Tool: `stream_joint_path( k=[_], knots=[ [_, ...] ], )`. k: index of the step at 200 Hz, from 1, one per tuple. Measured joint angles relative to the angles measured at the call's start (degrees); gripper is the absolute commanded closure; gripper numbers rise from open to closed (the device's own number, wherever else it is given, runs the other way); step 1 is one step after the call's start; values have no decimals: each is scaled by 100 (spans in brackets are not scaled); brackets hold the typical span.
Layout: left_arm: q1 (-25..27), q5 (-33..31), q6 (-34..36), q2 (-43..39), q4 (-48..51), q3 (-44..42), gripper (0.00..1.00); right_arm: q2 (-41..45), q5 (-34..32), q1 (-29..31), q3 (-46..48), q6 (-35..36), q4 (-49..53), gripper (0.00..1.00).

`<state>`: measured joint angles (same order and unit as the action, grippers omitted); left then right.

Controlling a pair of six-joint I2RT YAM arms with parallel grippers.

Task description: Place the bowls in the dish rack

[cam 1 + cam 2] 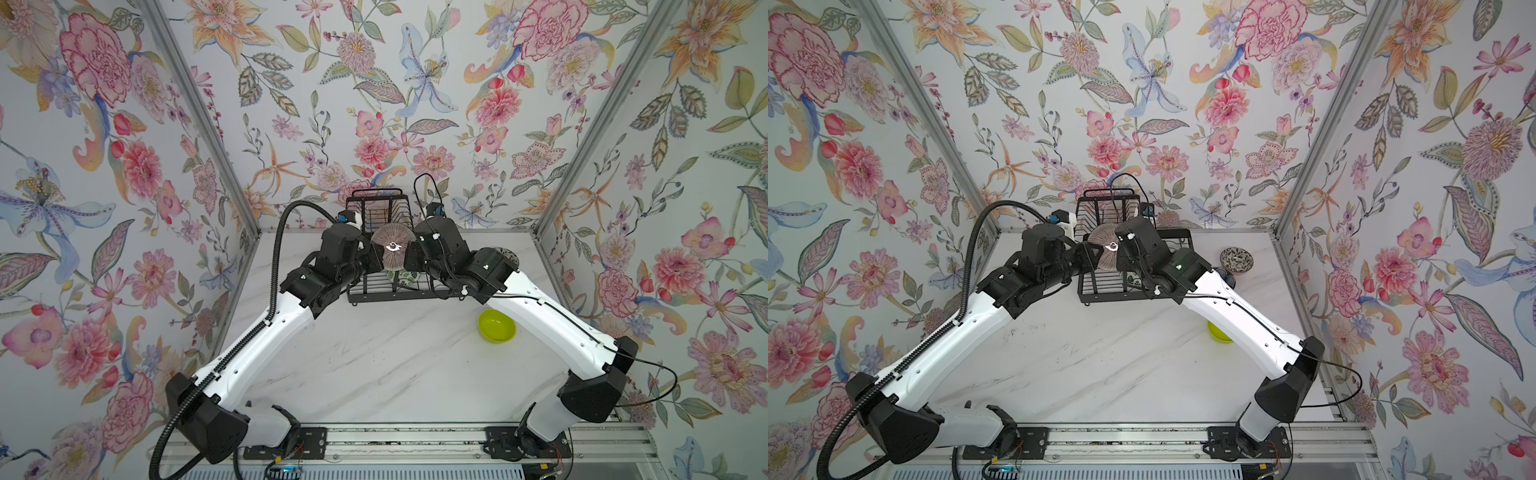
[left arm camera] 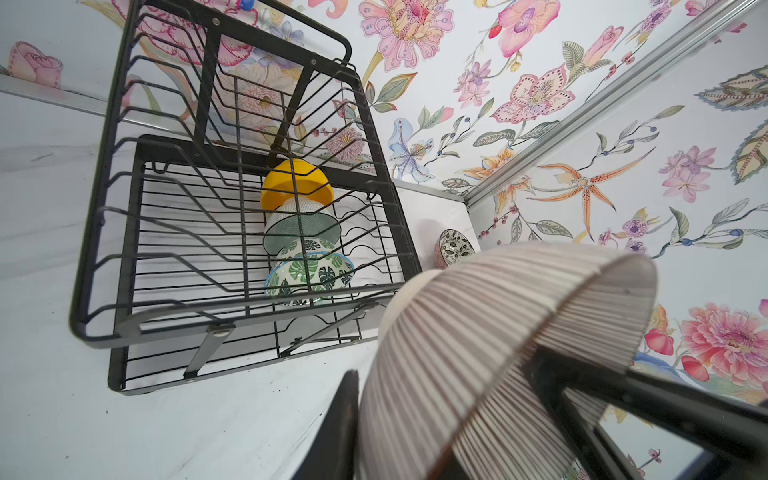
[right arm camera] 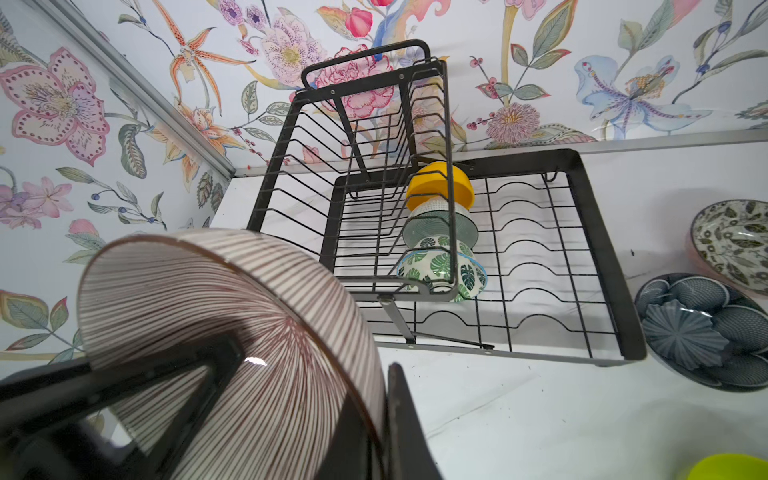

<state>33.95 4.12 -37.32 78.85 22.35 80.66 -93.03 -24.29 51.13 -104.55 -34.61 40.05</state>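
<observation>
In a top view the ribbed bowl [image 1: 392,259] hangs on edge above the dish rack [image 1: 399,297], pinched at opposite edges by the left gripper [image 1: 378,254] and right gripper [image 1: 409,254], seemingly a handover, so one must release before slotting it.

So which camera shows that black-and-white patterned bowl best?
A top view shows the black-and-white patterned bowl whole, unobstructed. In a top view the right arm covers most of it; left wrist shows it small, right wrist cropped.
</observation>
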Motion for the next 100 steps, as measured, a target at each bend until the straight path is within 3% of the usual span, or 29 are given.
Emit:
stream_joint_path(
  k=[23,57,100],
  knots=[
    [-83,118,-13,68,-39,33,91,-59,-105,22,0,31,-76,100],
    [-136,262,0,155,-98,120,96,-83,-212,11,-9,55,-197,100],
    [-140,267,4,262,-122,186,100,-85,-66,-107,-11,-105,-267,73]
  ],
)
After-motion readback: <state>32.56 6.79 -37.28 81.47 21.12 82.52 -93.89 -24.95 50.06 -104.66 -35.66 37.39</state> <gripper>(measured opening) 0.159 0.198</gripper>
